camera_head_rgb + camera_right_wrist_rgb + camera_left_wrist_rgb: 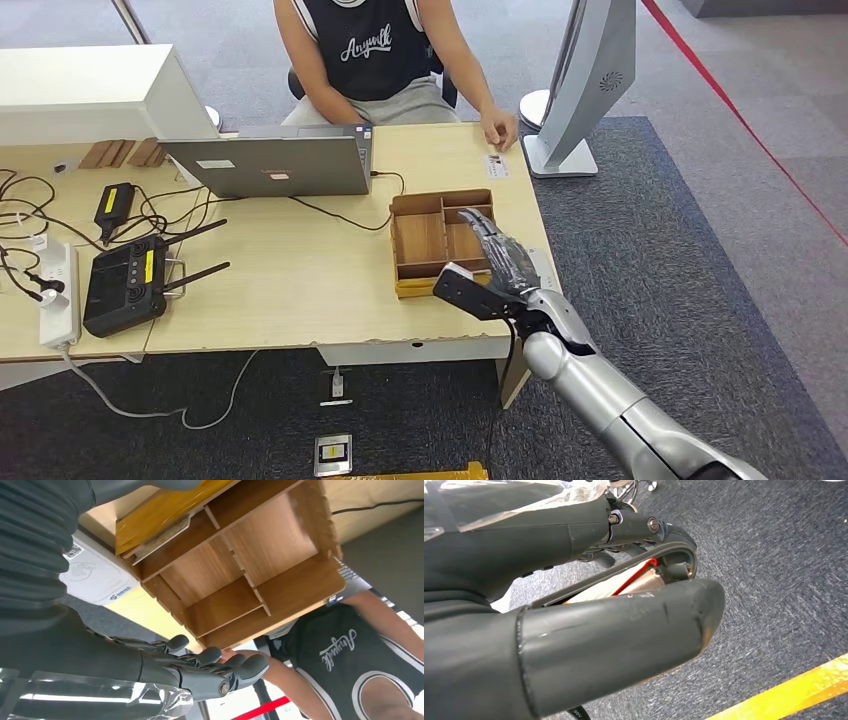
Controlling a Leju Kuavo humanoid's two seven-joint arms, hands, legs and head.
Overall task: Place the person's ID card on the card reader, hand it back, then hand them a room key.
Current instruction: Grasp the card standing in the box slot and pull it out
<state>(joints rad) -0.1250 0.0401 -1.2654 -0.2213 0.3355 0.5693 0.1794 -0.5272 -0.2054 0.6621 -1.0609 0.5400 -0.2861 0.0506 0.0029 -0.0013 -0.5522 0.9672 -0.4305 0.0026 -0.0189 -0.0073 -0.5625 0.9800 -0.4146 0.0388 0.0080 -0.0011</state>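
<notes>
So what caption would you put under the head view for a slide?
Robot's right hand hovers open over a wooden divided tray while a seated person rests a hand by a card.

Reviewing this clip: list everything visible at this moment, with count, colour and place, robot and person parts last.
Table: one, light wood, centre.
Wooden tray: one, brown, compartmented, table's right side near the front edge.
Laptop: one, grey, open, far side of table.
Remote controller: one, black with antennas, left front of table.
Power strip: one, white, left edge.
Card: one, white, far right corner of table, by the person's hand.
White stand: one, on the floor right of the table.
Person: one, dark sleeveless top, seated across.
Right hand: silver arm, dark fingers apart, above the tray, holding nothing.
Left hand: dark, over carpet; grip unclear.
</notes>
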